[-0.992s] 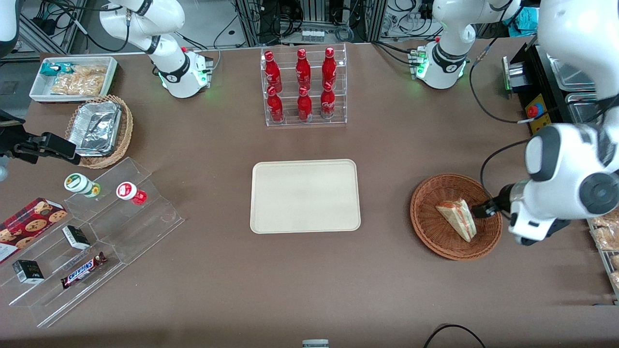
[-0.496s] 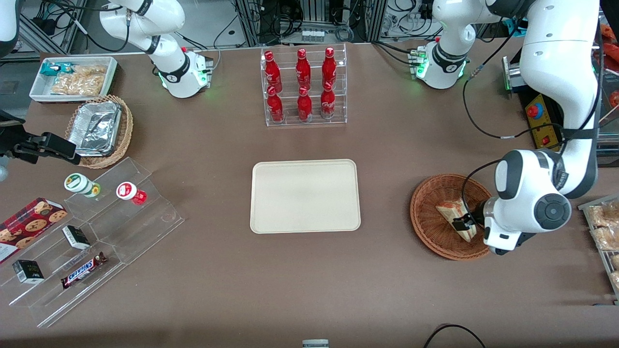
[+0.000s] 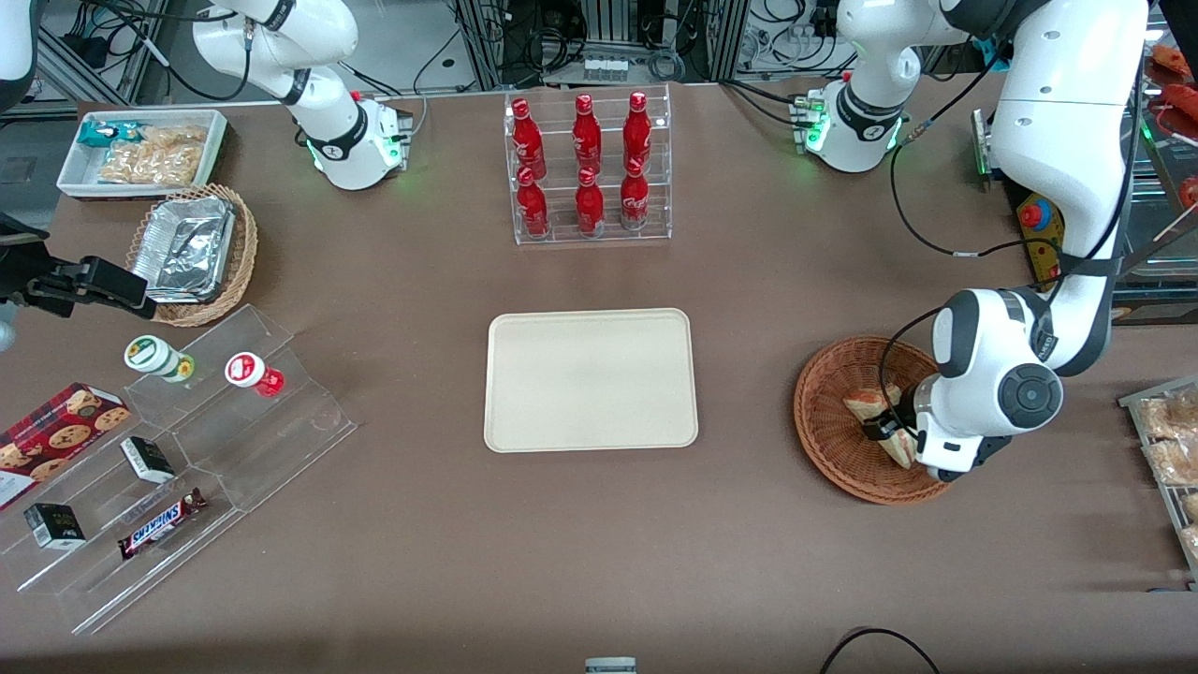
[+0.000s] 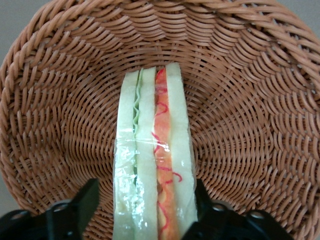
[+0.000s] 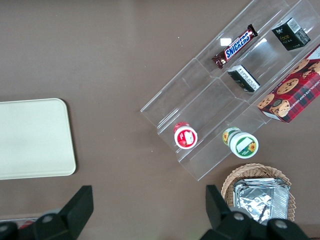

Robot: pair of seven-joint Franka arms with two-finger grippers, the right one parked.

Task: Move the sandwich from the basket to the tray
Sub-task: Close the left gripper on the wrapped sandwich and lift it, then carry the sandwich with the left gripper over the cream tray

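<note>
Grasp step: the hand (image 4: 145,212), open, straddles the sandwich (image 4: 152,150) in the basket (image 4: 260,115); next, close and lift.

Reddish-brown woven basket (image 4: 240,100), pale-bread sandwich (image 4: 152,165) striped green and pink-red, cream-beige tray (image 3: 591,380), black gripper (image 4: 142,212).

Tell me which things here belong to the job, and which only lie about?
Belonging to the job:
sandwich, in the basket
tray, bare
gripper, open, one finger at each side of the sandwich

Only lying about:
bottle rack
foil trays
snack bin
cookie box
Snickers bar
</note>
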